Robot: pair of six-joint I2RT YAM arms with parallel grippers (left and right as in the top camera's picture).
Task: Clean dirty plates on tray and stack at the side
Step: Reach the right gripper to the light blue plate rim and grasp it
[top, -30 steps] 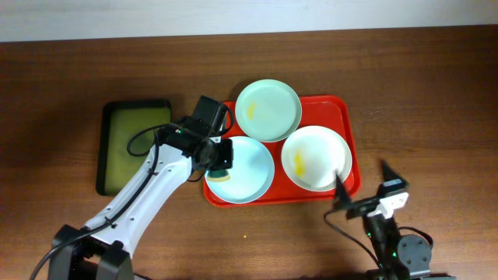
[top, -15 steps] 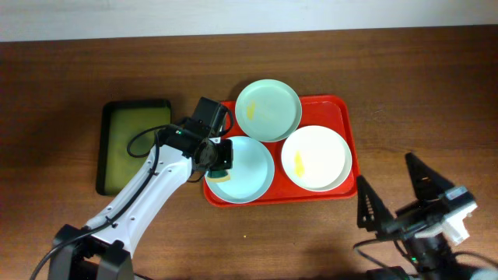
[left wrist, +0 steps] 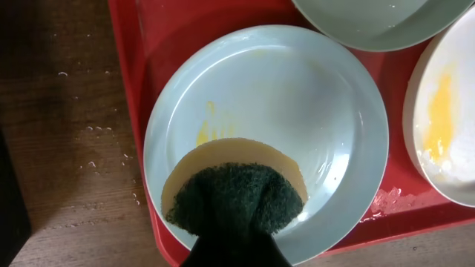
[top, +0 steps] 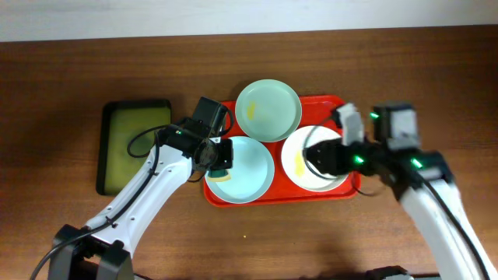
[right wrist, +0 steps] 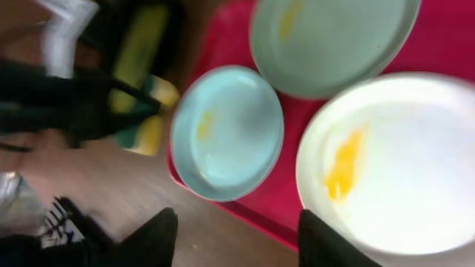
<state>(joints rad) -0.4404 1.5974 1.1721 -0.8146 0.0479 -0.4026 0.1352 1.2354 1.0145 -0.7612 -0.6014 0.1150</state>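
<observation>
a big red plastic tray [top: 272, 197] sits on the brown wooden table [top: 436, 78]. the pale blue round plate [top: 249, 167] lies in the tray's near left corner. the white round plate [top: 311, 136] lies in its near right corner. the mint round plate [top: 268, 110] pokes out over its far rim. all three have yellow smears. the left gripper [top: 220, 158] holds a yellow and dark green sponge [left wrist: 234, 196] above the blue plate. the right gripper [right wrist: 237, 215] hangs over the white plate, fingers apart, holding nothing. a small green tray with a black rim [top: 134, 140] lies left of the red tray.
</observation>
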